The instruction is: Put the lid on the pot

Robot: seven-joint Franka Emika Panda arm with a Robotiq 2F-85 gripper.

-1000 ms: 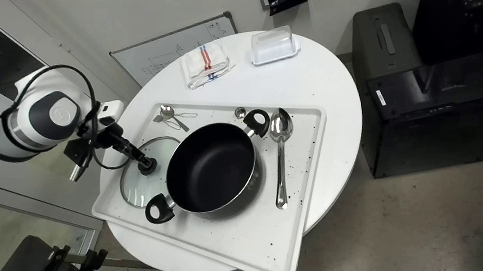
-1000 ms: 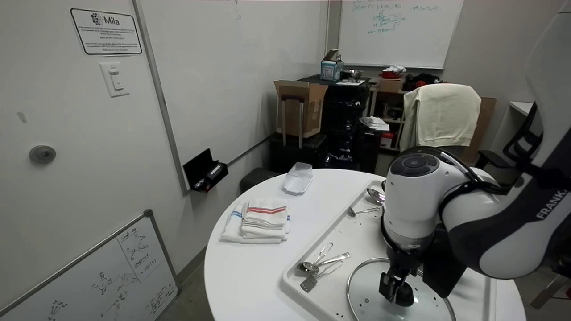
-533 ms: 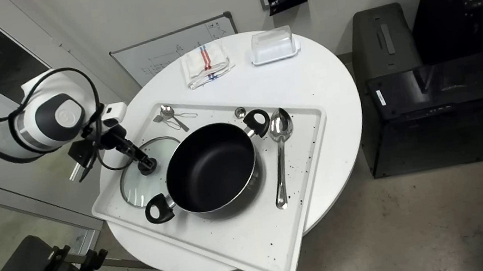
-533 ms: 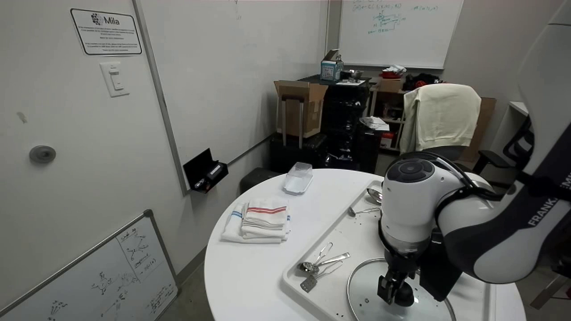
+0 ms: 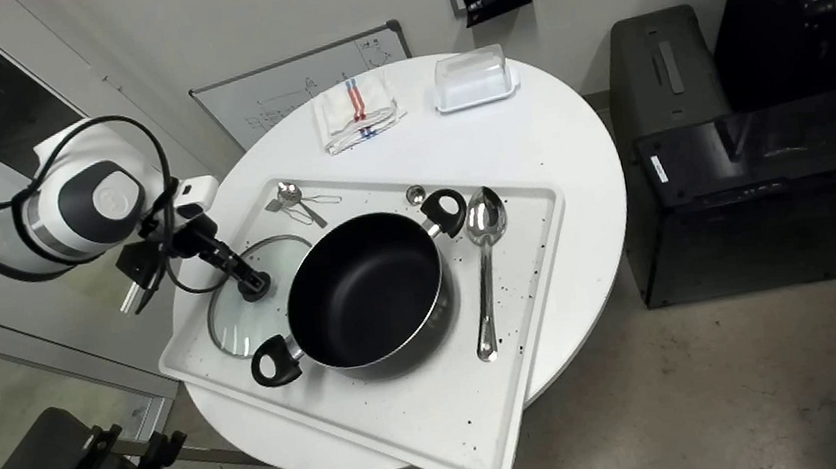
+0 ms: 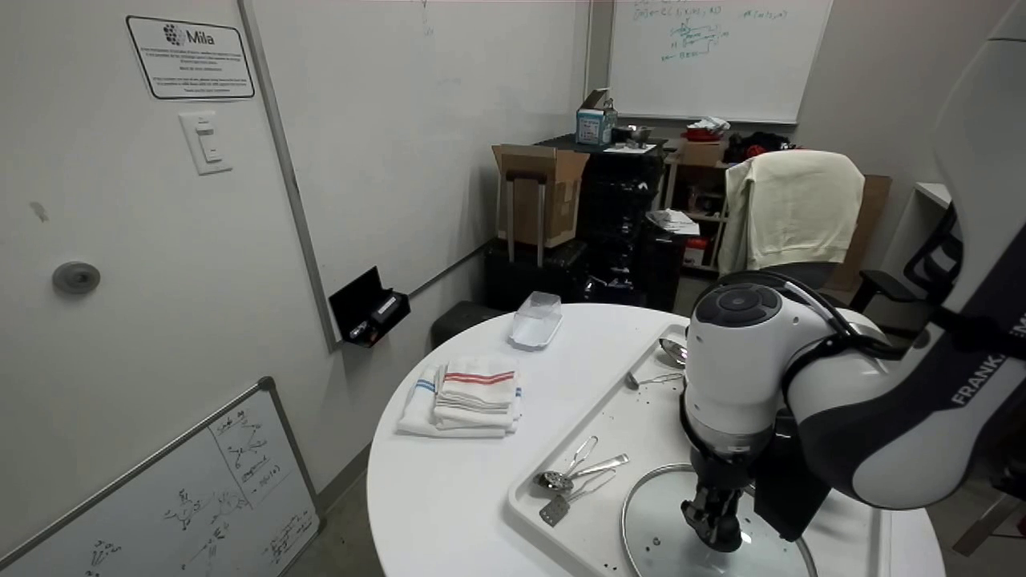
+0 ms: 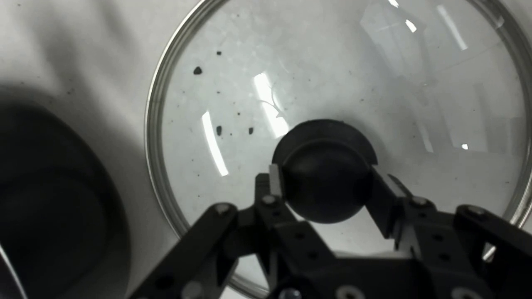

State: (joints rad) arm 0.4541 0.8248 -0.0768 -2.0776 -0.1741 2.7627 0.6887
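Glass lid (image 7: 332, 99) lies over the tray (image 5: 434, 418), just beside the black pot (image 5: 365, 290). Gripper (image 7: 327, 178) is clamped on the lid's dark knob (image 7: 326, 166) from both sides in the wrist view; where knob and gripper meet, edges blur, black on black. Upper rim of the lid runs out of this view, and part of the lower rim is covered by the gripper. Dark specks (image 7: 198, 70) show within the lid's outline; on the glass or beneath it, cannot tell. Pot enters here only as a blurred dark shape, cut off at the left. In an exterior view the pot stands upright and uncovered on the tray, its wall and one loop handle (image 5: 285, 358) hiding part of the lid; full contact between lid and tray cannot be confirmed. In an exterior view the arm (image 6: 866, 417) conceals the pot, the lower border crops the lid, and only the bowl of a large spoon (image 6: 673, 351) shows past the arm. Small metal utensils (image 6: 553, 481) overlap near a tray corner, their outlines hard to separate. Tray sits on the tabletop (image 5: 565, 126), one corner overhanging its edge. Folded cloths (image 5: 358, 113) and a clear-covered white dish (image 5: 475, 82) stand there too.
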